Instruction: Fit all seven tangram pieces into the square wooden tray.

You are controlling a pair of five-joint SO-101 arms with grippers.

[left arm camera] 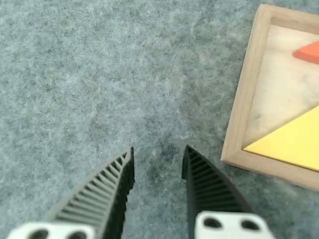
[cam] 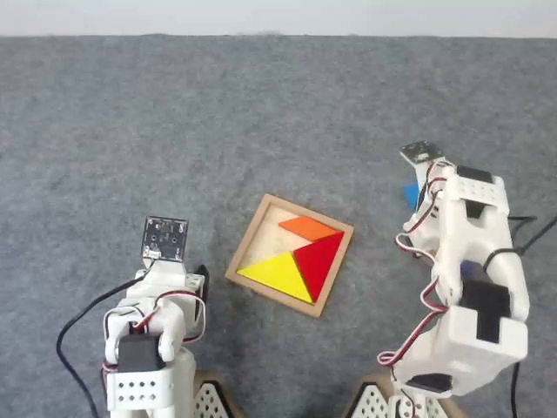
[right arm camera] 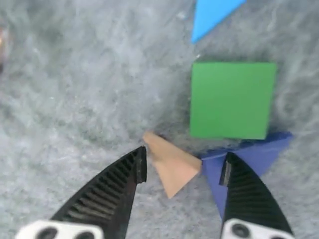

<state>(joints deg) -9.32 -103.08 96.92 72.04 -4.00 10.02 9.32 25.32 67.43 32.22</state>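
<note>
The square wooden tray (cam: 247,246) lies mid-table, holding an orange piece (cam: 307,227), a red triangle (cam: 319,259) and a yellow triangle (cam: 277,274). The tray's corner (left arm camera: 247,102) and the yellow triangle (left arm camera: 291,142) also show in the left wrist view. My left gripper (left arm camera: 157,164) is open over bare carpet beside the tray. My right gripper (right arm camera: 183,167) is open, straddling a tan triangle (right arm camera: 170,164) on the carpet. A green square (right arm camera: 232,98), a dark blue triangle (right arm camera: 251,157) and a light blue triangle (right arm camera: 212,14) lie close by. The right arm hides most of these in the high view, where a light blue piece (cam: 411,195) peeks out.
Grey carpet (cam: 174,131) covers the whole table. The right arm's body (cam: 470,279) stands over the loose pieces to the right of the tray. Open carpet stretches behind and to the left of the tray.
</note>
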